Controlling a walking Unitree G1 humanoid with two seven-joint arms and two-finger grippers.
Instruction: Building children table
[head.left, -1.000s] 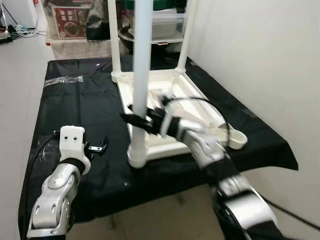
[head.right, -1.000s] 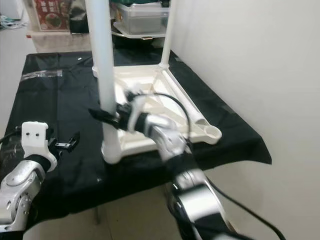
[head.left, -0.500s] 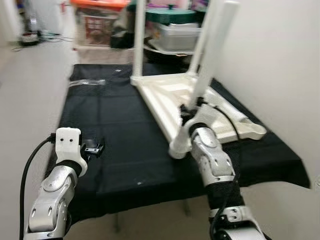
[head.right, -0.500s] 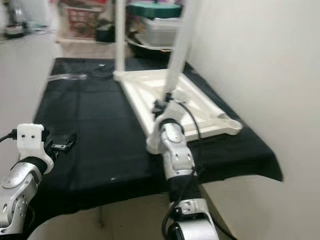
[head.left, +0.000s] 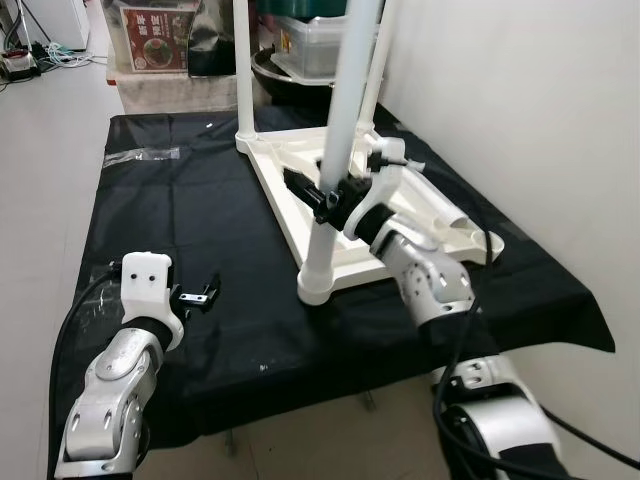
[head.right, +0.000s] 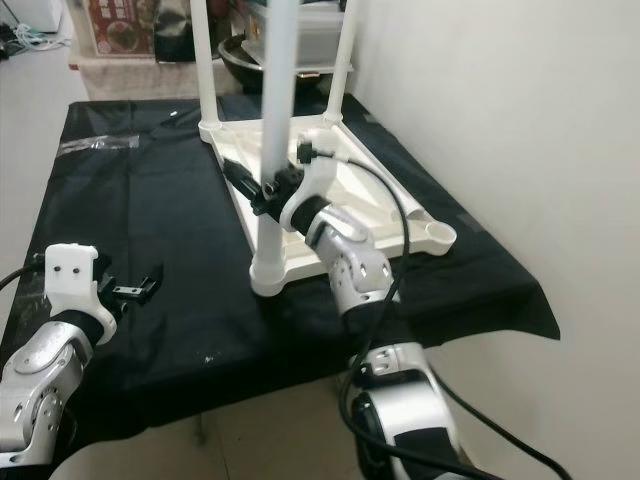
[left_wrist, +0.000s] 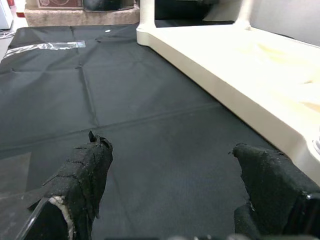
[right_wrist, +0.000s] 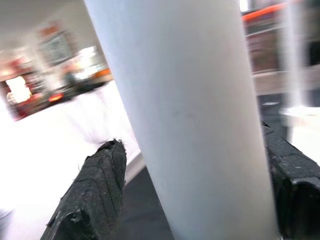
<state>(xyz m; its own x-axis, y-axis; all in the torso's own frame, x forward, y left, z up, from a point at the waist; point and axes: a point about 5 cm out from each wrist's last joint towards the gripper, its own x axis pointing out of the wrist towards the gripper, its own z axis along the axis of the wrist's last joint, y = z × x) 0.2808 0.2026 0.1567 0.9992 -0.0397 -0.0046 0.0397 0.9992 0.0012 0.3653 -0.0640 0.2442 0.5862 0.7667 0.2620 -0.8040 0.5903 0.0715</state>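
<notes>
The white children's table top (head.left: 440, 207) lies upside down on the black-covered table (head.left: 200, 200). Two legs stand at its far corners. A third white leg (head.left: 345, 90) stands in the near left corner socket (head.left: 315, 290). My right gripper (head.left: 322, 197) is open around this leg about a third of the way up, and in the right wrist view the leg (right_wrist: 190, 125) stands between both fingers (right_wrist: 100, 185), with a gap at the left one. The near right corner socket (head.right: 440, 233) holds no leg. My left gripper (head.left: 197, 296) hovers open over bare cloth, left of the table top (left_wrist: 240, 65).
A clear plastic bag (head.left: 135, 157) lies on the cloth at the far left. A white wall (head.left: 520, 100) runs close along the right side. Storage boxes and a pot (head.left: 300, 60) stand behind the table. The cloth's front edge (head.left: 300, 390) is near me.
The head camera swung and settled again. My right gripper is open around the near leg, which looked tilted half a second ago and now stands nearly upright. The left gripper stayed put.
</notes>
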